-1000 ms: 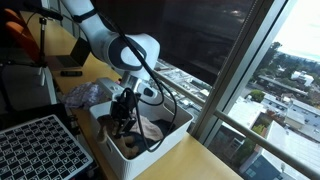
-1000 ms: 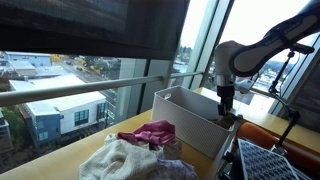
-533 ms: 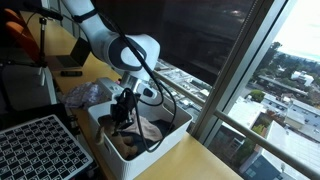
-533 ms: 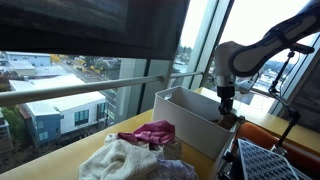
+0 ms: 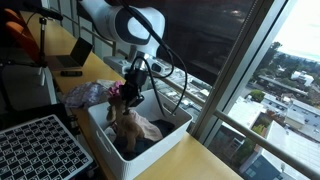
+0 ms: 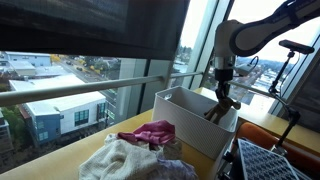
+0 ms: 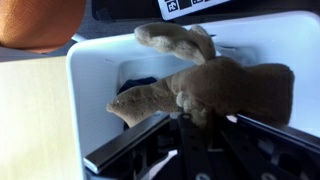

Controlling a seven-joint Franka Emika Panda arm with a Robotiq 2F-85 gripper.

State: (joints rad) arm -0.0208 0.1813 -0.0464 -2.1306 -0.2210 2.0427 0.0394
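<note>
While it hangs over the white bin [image 5: 162, 148], the gripper [image 5: 129, 95] is clamped on a brown stuffed toy animal [image 5: 131, 118], which dangles from the jaws above the bin's opening, over a dark blue garment [image 7: 140, 84] inside. Beside the bin, a heap of pink and pale clothes [image 6: 138, 146] lies on the table [image 5: 215, 165].

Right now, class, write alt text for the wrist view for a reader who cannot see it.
The gripper holds a brown stuffed toy animal over a white bin. A dark blue item lies inside; a wooden tabletop shows beside it.
</note>
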